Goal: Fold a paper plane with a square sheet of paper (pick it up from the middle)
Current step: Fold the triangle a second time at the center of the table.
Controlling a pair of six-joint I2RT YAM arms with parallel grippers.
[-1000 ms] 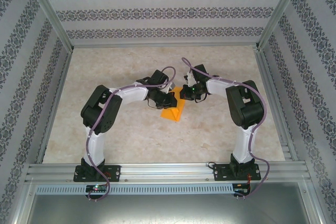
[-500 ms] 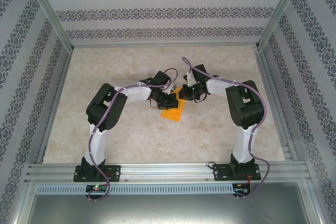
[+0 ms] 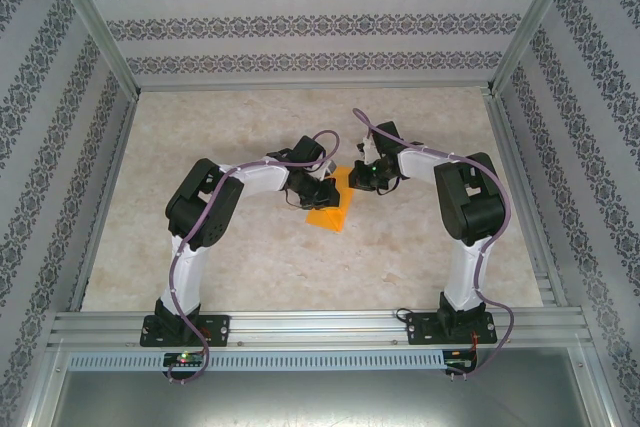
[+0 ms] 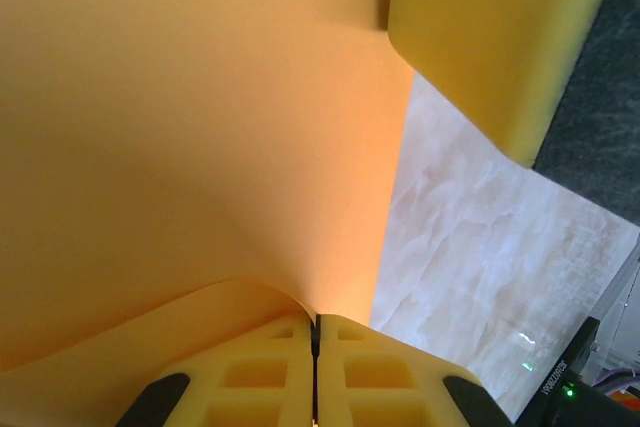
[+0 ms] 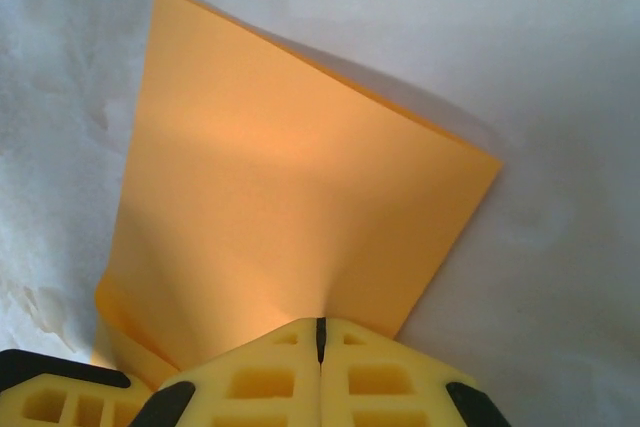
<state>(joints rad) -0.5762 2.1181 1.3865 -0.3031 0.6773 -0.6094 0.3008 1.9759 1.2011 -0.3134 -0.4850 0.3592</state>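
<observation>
You seem to be at an early fold. The left gripper [image 4: 316,321] and the right gripper [image 5: 320,327] are both closed on the square sheet of paper [image 3: 331,212], at mid-bench [image 3: 240,257] between them. Next, I think, align the edges carefully, then press the crease.

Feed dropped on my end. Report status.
Left gripper shut on the orange paper sheet. Right gripper shut on it too. Sheet bowed between them. No obstruction seen.

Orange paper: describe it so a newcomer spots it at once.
Look at the pale marbled table, midway between the two arms. There, between the left claw and the right claw, is the orange paper. It is the one bright, thin, bent sheet, pinched by both claws.
</observation>
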